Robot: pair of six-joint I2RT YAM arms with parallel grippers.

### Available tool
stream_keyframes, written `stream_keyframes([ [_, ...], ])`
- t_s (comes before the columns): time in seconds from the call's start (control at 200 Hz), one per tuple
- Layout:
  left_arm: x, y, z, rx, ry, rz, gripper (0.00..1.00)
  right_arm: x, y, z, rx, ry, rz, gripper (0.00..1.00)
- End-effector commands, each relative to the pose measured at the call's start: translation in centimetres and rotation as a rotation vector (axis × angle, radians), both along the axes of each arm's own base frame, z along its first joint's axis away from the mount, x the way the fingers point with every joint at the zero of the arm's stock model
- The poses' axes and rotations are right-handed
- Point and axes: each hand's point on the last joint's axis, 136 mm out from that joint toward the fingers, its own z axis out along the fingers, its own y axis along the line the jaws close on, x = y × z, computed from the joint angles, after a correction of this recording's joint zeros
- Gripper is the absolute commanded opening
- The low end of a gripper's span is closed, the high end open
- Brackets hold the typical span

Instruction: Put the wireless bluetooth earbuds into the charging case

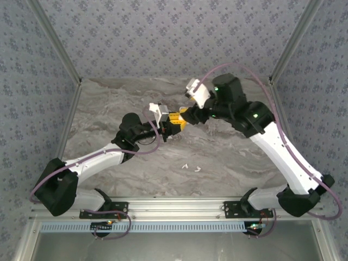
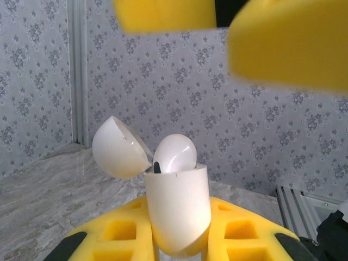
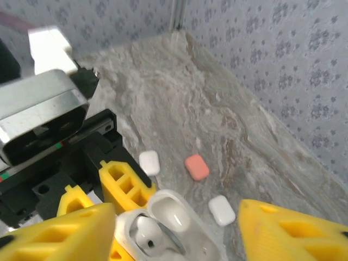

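My left gripper (image 2: pixel 178 231) is shut on a white charging case (image 2: pixel 176 209), which it holds upright between its yellow fingers (image 2: pixel 244 231). The case's lid (image 2: pixel 117 147) hangs open to the left. A glossy white earbud (image 2: pixel 175 153) sits in the case with its head poking out of the top. My right gripper (image 3: pixel 174 225) hovers just above the case with its jaws open and nothing between them. From there the earbud (image 3: pixel 144 231) lies in its well beside the open lid (image 3: pixel 176 209). The two grippers (image 1: pixel 175 124) (image 1: pixel 188 115) meet above mid-table. Two loose white earbuds (image 1: pixel 185 166) (image 1: pixel 197 168) lie on the table.
Closed cases lie on the marble table (image 3: pixel 163 92) under the grippers: a white one (image 3: pixel 149 162), a coral one (image 3: pixel 197 167) and another white one (image 3: pixel 222 210). Patterned walls (image 1: pixel 174 38) enclose the table on three sides.
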Motion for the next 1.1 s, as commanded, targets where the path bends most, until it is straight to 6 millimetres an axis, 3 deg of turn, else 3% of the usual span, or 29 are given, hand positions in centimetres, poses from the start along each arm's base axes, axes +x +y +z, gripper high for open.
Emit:
stream_keyframes([
  [0.0, -0.3, -0.1, 2.5, -0.072, -0.05, -0.013, 0.0, -1.7, -1.1, 3.8, 0.212, 0.058, 0.037, 0.77],
  [0.12, -0.3, -0.1, 2.9, -0.094, -0.052, -0.018, 0.0, -1.2, -2.7, 2.8, 0.323, 0.17, 0.024, 1.0],
  [0.22, -0.5, -0.1, 3.4, -0.106, -0.054, -0.032, 0.0, -0.7, -3.0, 1.7, 0.41, 0.267, 0.037, 1.0],
  [0.43, -0.6, -0.2, 3.6, -0.107, -0.054, -0.039, 0.0, -0.4, -1.4, -2.1, 0.438, 0.468, 0.079, 1.0],
  [0.51, -0.6, -0.2, 3.5, -0.104, -0.052, -0.041, 0.0, -0.4, -0.9, -2.7, 0.439, 0.502, 0.093, 1.0],
  [0.845, -0.3, -0.4, 3.3, -0.097, -0.045, -0.039, 0.0, -2.4, 0.8, -1.8, 0.463, 0.55, 0.243, 1.0],
  [1.094, -0.1, -0.6, 2.9, -0.088, -0.038, -0.032, 0.0, -4.0, 0.0, -1.2, 0.446, 0.501, 0.245, 1.0],
])
